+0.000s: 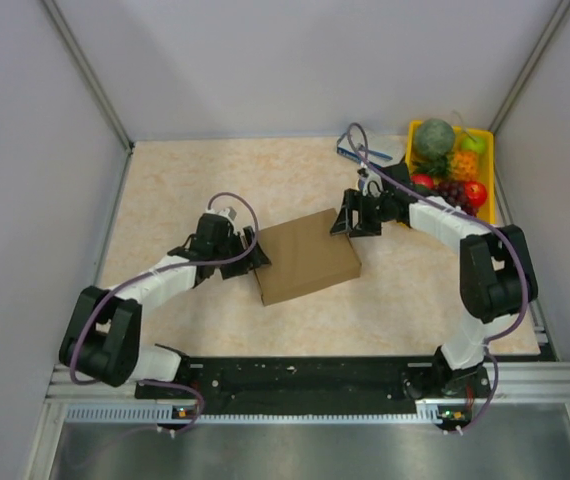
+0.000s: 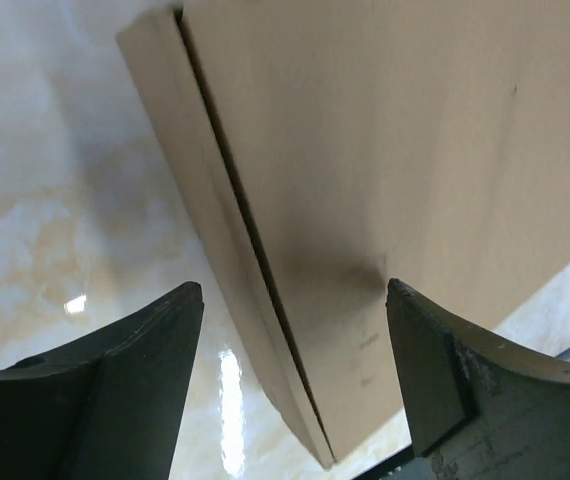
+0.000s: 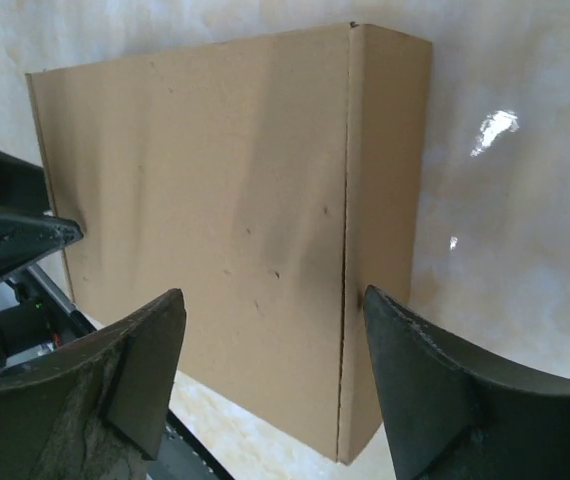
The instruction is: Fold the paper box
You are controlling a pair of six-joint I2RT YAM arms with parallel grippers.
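The plain brown cardboard box [image 1: 307, 258] lies folded shut in the middle of the beige marbled counter [image 1: 195, 180]. My left pincer [image 1: 258, 254] and right pincer [image 1: 343, 217] flank it, both spread, pinching nothing.

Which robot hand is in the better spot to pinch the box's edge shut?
Probably the left hand. It is open, with the paper box edge and its seam right between its fingers. The right hand is open too, but sits farther back from its corner.
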